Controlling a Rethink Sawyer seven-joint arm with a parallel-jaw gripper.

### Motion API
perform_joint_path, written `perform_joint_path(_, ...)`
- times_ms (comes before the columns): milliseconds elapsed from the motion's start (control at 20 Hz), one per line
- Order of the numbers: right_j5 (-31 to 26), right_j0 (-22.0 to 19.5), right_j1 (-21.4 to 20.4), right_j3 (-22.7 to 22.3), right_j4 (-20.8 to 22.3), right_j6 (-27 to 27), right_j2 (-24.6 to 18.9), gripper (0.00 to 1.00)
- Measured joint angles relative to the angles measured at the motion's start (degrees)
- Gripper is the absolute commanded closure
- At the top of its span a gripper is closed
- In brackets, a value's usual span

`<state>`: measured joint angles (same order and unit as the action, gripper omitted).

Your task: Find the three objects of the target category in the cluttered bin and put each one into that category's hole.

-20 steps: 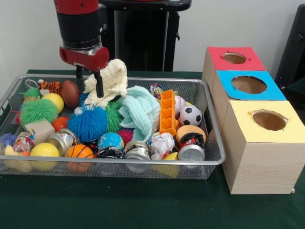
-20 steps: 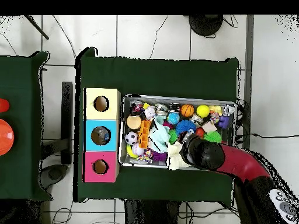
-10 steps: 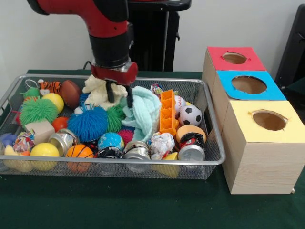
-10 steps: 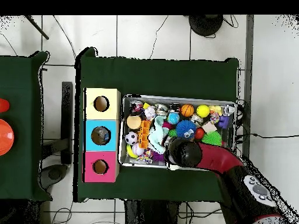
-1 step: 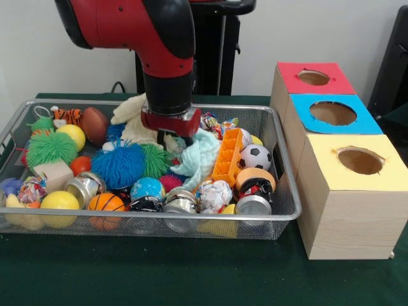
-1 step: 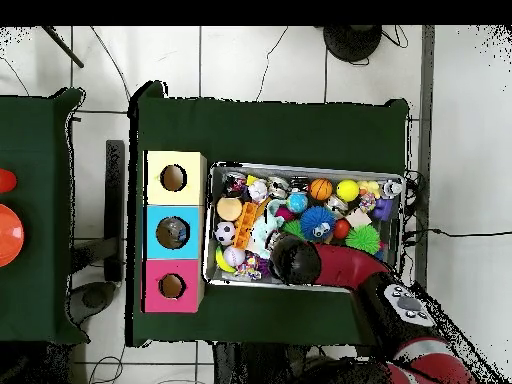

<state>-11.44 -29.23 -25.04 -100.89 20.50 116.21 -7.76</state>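
Observation:
My gripper (image 5: 171, 138) is down in the wire bin (image 5: 284, 191), pressed into the mint-green cloth (image 5: 199, 156) near the bin's middle; its tips are buried in the fabric. A cream cloth (image 5: 132, 120) lies just behind and left of it. An orange ridged block (image 5: 228, 156) leans tilted against the mint cloth's right side. From above, the arm's wrist (image 6: 295, 258) covers the gripper and part of the mint cloth. Three boxes stand beside the bin, with a red-topped hole (image 5: 313, 77), a blue-topped hole (image 5: 333, 113) and a yellow-topped hole (image 5: 360, 160).
The bin is packed: blue spiky ball (image 5: 120, 164), green spiky ball (image 5: 50, 146), soccer ball (image 5: 257, 155), basketball (image 5: 106, 203), yellow ball (image 5: 59, 200), metal tins (image 5: 254, 205), crumpled paper (image 5: 217, 191), wooden cube (image 5: 54, 173). From above, something dark sits in the blue box's hole (image 6: 173, 232).
The arm swung right from the cream cloth to the mint cloth and sank into it. The cream cloth, lifted a second ago, lies back in the bin. The orange block tilted a little.

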Motion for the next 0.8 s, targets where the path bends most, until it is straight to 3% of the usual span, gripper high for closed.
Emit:
perform_joint_path(150, 4.1, 1.2, 0.9, 0.3, 0.7, 0.0, 1.0, 0.0)
perform_joint_path(400, 4.8, 1.3, 1.0, 0.3, 1.3, 0.0, 1.4, 0.0)
perform_joint_path(450, 4.8, 1.3, 1.0, 0.5, 2.0, 0.0, 1.4, 1.0)
perform_joint_path(800, 4.5, 1.3, 0.9, 1.0, 2.3, 0.0, 1.6, 1.0)
